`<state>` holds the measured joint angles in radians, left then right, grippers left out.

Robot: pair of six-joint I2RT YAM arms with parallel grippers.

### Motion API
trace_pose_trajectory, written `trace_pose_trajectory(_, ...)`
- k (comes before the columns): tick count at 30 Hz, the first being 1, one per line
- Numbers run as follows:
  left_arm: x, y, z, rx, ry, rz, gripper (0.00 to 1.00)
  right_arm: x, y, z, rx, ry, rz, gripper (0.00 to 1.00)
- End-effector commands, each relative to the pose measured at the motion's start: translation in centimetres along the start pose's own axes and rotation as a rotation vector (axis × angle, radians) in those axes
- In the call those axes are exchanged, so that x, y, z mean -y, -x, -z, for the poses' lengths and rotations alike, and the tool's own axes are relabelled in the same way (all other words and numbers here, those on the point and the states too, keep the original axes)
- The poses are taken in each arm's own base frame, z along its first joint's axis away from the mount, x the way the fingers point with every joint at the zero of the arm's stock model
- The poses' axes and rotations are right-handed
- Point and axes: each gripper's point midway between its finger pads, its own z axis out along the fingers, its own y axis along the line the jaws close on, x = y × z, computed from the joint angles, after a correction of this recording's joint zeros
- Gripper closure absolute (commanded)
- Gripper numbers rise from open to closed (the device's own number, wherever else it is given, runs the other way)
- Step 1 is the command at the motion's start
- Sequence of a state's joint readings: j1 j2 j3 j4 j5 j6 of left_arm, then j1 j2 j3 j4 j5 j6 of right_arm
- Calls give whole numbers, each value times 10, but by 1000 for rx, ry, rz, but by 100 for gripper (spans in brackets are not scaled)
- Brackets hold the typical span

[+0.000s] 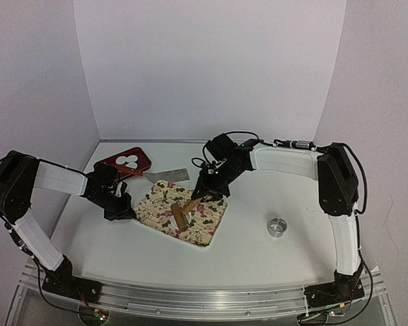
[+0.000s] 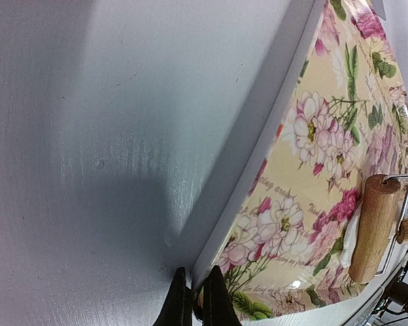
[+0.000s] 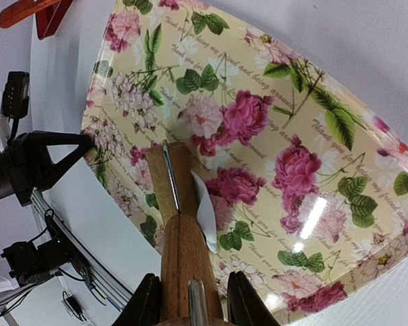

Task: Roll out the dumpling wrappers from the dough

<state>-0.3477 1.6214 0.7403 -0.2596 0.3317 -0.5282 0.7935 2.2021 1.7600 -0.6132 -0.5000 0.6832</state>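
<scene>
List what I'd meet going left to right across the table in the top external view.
red tray holding dumpling wrappers → floral tray bearing the wooden roller → metal ring

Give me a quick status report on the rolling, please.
Left gripper pinching floral tray rim. Right gripper clamped on roller handle. Dough peeking from under it. Nothing blocking.

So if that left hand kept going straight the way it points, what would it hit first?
The flowered tray; the left hand looks closed right on its rim, so it would shove it.
</scene>
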Motion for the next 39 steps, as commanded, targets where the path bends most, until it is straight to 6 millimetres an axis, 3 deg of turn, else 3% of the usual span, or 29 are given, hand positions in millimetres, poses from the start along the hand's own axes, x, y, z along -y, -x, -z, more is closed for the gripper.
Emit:
trace_pose_trajectory(1, -26, -24, -11, -67, 96, 51, 100, 168, -96, -50, -251, -666, -42, 100)
trace_pose_trajectory(12, -56, -27, 13, -22, 153, 121, 100, 215, -92, 19, -240, -655, -168, 100)
trace_pose_trajectory(19, -58, -26, 20, -5, 155, 126, 100, 231, -95, 28, -268, -640, -193, 100)
trace_pose_trajectory(29, -46, -26, 17, -24, 92, 84, 100, 200, -78, -1, -273, -567, -156, 100)
trace_pose_trajectory(36, -35, -29, 6, -44, 68, 64, 100, 157, -102, -51, -338, -529, -103, 100)
trace_pose_trajectory(39, -32, -32, -1, -58, 61, 71, 100, 147, -108, -61, -346, -522, -94, 100)
